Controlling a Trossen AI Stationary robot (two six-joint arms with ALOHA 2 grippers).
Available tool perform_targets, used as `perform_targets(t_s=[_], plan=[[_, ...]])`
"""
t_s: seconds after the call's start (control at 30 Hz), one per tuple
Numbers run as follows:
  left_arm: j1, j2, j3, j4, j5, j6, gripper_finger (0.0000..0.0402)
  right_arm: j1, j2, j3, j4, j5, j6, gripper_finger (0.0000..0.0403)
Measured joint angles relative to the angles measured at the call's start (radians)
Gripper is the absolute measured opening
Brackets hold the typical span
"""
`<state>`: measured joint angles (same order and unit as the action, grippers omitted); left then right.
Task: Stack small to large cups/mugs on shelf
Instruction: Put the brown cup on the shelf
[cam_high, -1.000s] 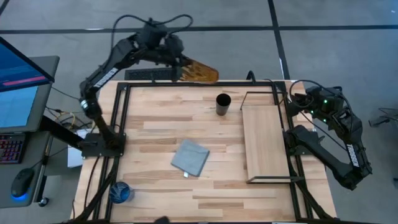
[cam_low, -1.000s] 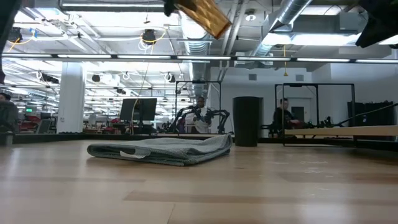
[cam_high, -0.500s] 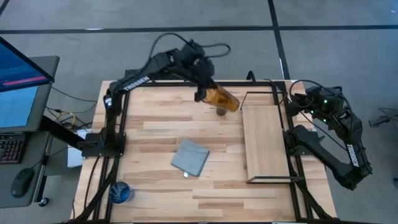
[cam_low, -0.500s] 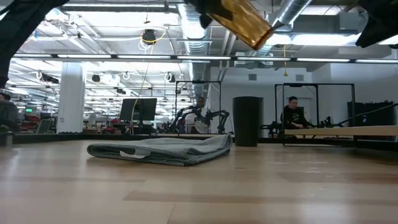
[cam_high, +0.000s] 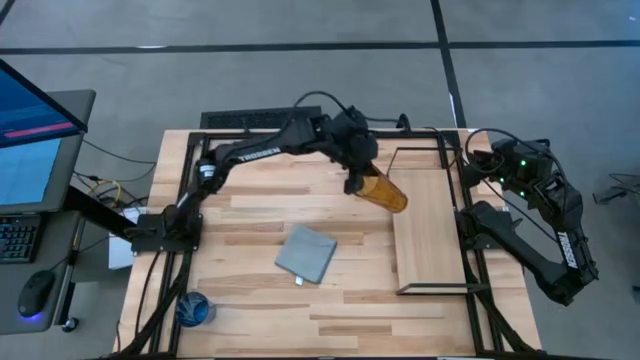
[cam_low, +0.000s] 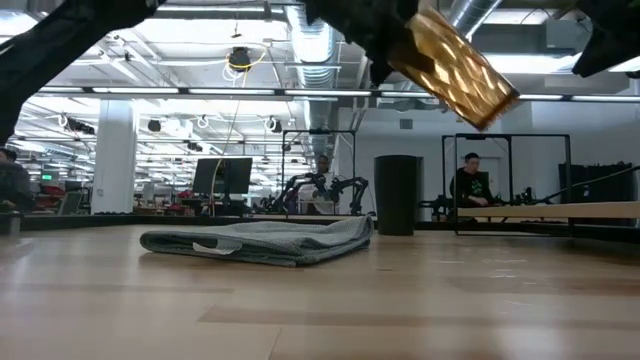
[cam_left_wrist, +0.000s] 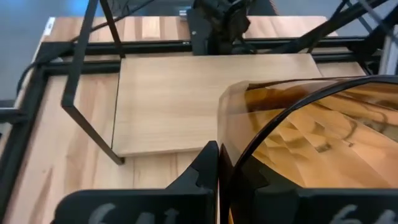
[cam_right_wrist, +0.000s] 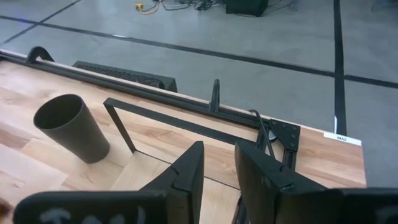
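Observation:
My left gripper (cam_high: 358, 178) is shut on the tall amber tumbler (cam_high: 386, 193), high over the table beside the shelf's far left corner. The tumbler also shows in the low view (cam_low: 460, 68). The black cup (cam_low: 397, 195) stands upright on the table next to the shelf (cam_high: 430, 225); from above my left arm mostly covers it. The short blue cup (cam_high: 193, 310) stands at the table's near left corner. My right gripper (cam_high: 478, 160) waits past the shelf's far right corner, a little open and empty. My left gripper pinches the tumbler's wall at the end nearest it (cam_left_wrist: 219, 134). One finger (cam_left_wrist: 205, 171) is outside and the other shows dark through the amber wall. The tumbler is lifted clear and tilted, its free end (cam_low: 490, 105) slanting down toward the shelf.
A grey-blue folded cloth (cam_high: 306, 252) lies mid-table, near of the black cup. The shelf's thin black wire frame (cam_left_wrist: 93, 106) rises around the board. A black rail frame runs along the table's edges (cam_high: 190, 200). A person (cam_low: 468, 185) sits in the room beyond.
My left gripper has swung from beyond the table's far edge toward the right and near side, carrying the amber tumbler. It now hangs over the black cup at the shelf's far left corner. The tumbler has stayed tilted and clear of the table.

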<state>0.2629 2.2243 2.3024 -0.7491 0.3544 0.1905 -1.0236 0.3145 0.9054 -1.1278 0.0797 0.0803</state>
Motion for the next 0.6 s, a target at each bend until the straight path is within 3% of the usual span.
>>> perform_targets(t_s=[0.37,0.6], plan=[[-0.002,0.113,0.001,0.020,-0.017,-0.039,0.0000,0.000,0.000,0.000,-0.063,0.000,0.001,0.0113],[-0.010,0.123,0.000,-0.206,-0.088,0.016,0.0000,0.000,0.000,0.000,-0.070,0.000,0.000,0.0113]])
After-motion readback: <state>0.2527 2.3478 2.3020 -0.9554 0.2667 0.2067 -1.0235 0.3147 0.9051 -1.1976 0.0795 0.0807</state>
